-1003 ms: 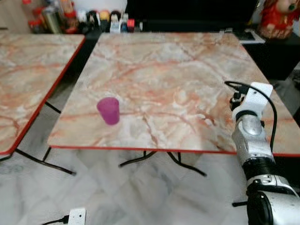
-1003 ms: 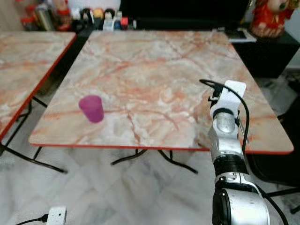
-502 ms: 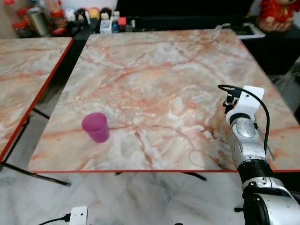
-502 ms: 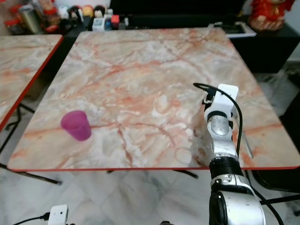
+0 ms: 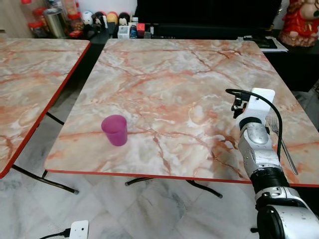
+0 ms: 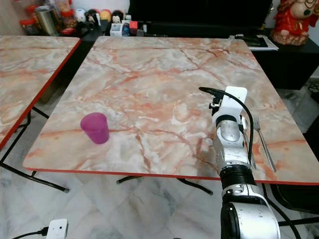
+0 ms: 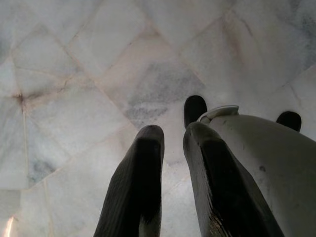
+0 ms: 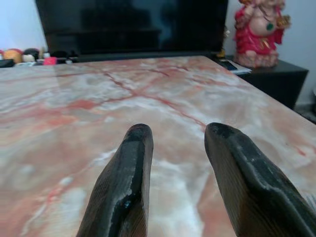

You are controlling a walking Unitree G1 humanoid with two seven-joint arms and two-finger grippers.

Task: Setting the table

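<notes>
Where the marble-patterned tabletop point(image 5: 169, 84) meets its thin red edge, pale tiled floor point(image 5: 124, 209) shows below, and a second table point(image 5: 30, 84) stands apart to the left across a gap. A purple cup point(image 5: 115, 130) stands upright near the front edge, with bare surface around it. A fork point(image 6: 264, 143) lies by the right edge, just beside the right arm. The right tool point(image 8: 175, 148) hovers low, released, fingers apart and empty. The left tool point(image 7: 173, 143) hangs over the floor, fingers nearly together, gripping nothing.

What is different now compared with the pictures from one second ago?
A fork now shows on the table, beside the right arm; earlier that spot was hidden or outside the picture. The views shifted, so the camera moved. The purple cup stands in the same place, and the right gripper remains open above the table.
</notes>
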